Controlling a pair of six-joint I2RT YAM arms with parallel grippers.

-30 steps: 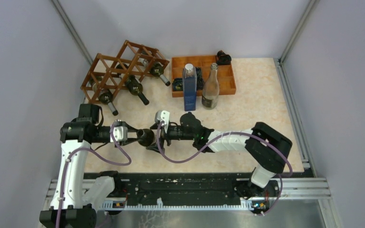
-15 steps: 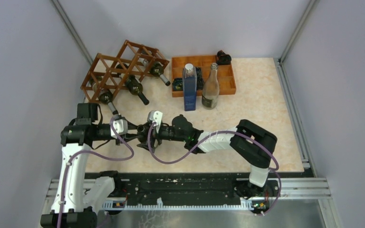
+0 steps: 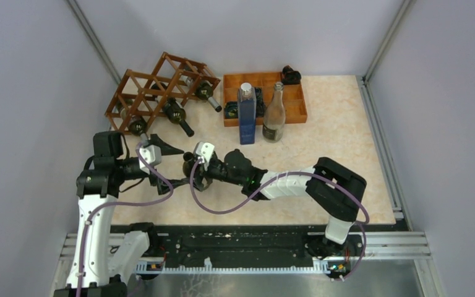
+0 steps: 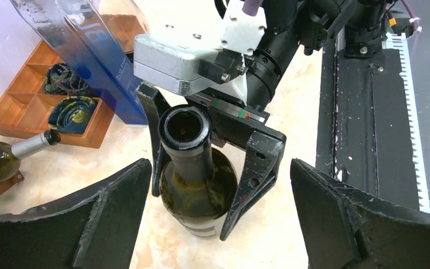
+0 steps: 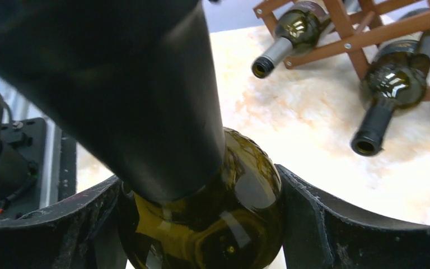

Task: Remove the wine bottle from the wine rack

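1. Dark-green glass wine bottle [image 4: 193,174] is held upright above the desk, front-left, well apart from the wine rack [image 3: 154,93]. It's out of its cell, so the pull-out step looks done.
2. Right end effector [image 5: 201,224] brackets the bottle's body with a finger against the glass on each side. That reads as a grip, though the wrist view doesn't show how firm.
3. Left end effector [image 3: 170,168] sits just beside the bottle, jaws spread wide, holding nothing.
4. Left to do, my read: set the bottle down, let go, clear both arms.
5. Further back, the rack holds three other bottles [image 3: 176,114], necks pointing out over the desk. If one bottle was the ask, this is nearly finished.
6. Farthest: orange-brown tray [image 3: 294,102] with a blue bottle [image 3: 246,117] and a clear bottle [image 3: 274,117] at its front edge. Not involved.
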